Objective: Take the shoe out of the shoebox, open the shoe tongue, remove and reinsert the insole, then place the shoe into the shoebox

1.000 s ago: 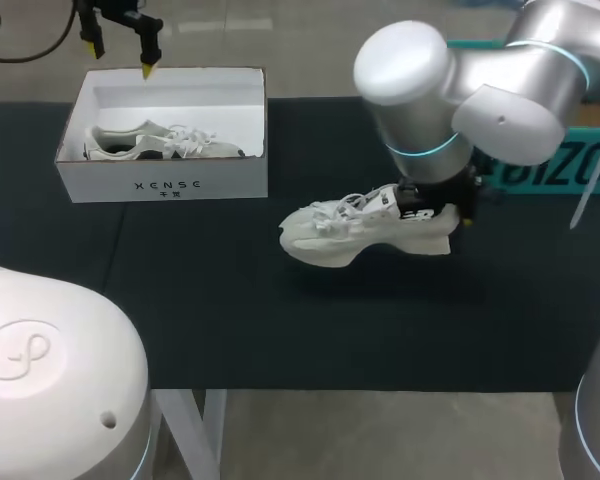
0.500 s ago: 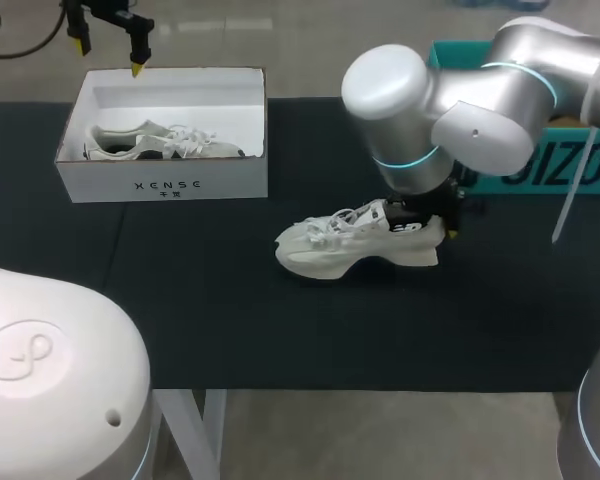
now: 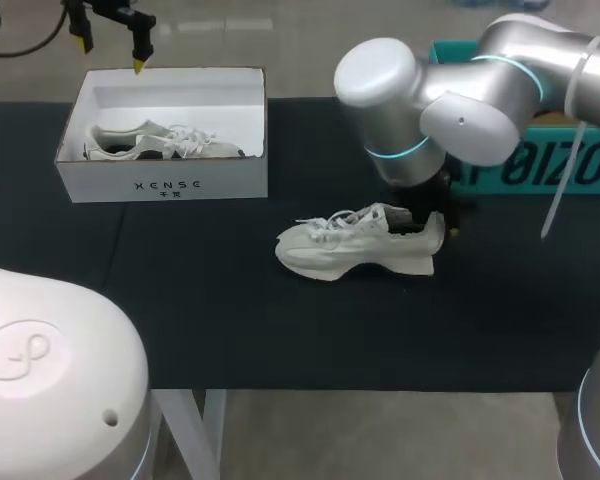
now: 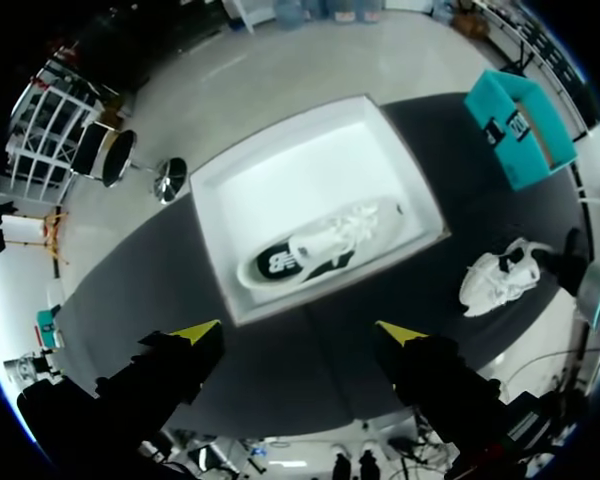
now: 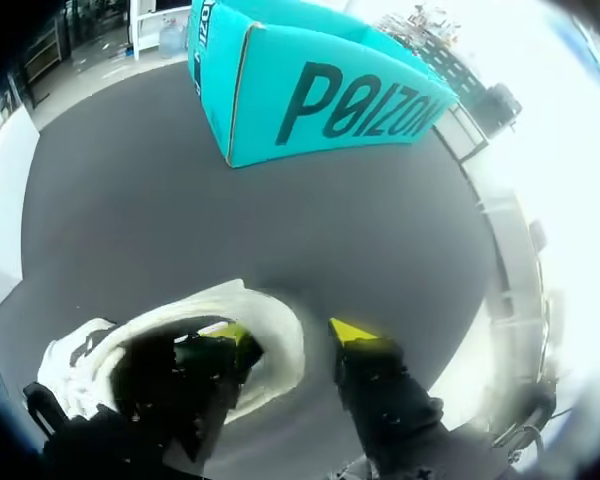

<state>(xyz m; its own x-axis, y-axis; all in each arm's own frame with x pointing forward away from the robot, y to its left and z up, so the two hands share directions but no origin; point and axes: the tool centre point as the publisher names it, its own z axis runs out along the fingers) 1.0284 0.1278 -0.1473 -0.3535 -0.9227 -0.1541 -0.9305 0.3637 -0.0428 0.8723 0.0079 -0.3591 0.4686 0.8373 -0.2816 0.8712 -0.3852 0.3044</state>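
Observation:
A white sneaker point(image 3: 352, 247) stands upright on the black table, toe toward the left. My right gripper point(image 3: 435, 218) is at its heel; in the right wrist view the right gripper point(image 5: 290, 335) straddles the heel wall of the sneaker point(image 5: 270, 325), one finger inside the shoe and the other outside with a dark gap, so it is open. A white shoebox point(image 3: 165, 185) at the back left holds a second sneaker point(image 3: 160, 142). My left gripper point(image 3: 108, 50) hovers wide open above the box's far left corner; from the left gripper point(image 4: 298, 331) the shoebox point(image 4: 280, 160) lies ahead.
A teal carton point(image 3: 570, 160) sits at the back right, just behind the right arm, and shows ahead of the right gripper as the teal carton point(image 5: 310, 90). Bare black tabletop point(image 3: 280, 330) lies in front of the sneaker.
The right arm set the tilted sneaker down flat on the table, and its fingers have spread at the heel. The left gripper shifted slightly left above the box.

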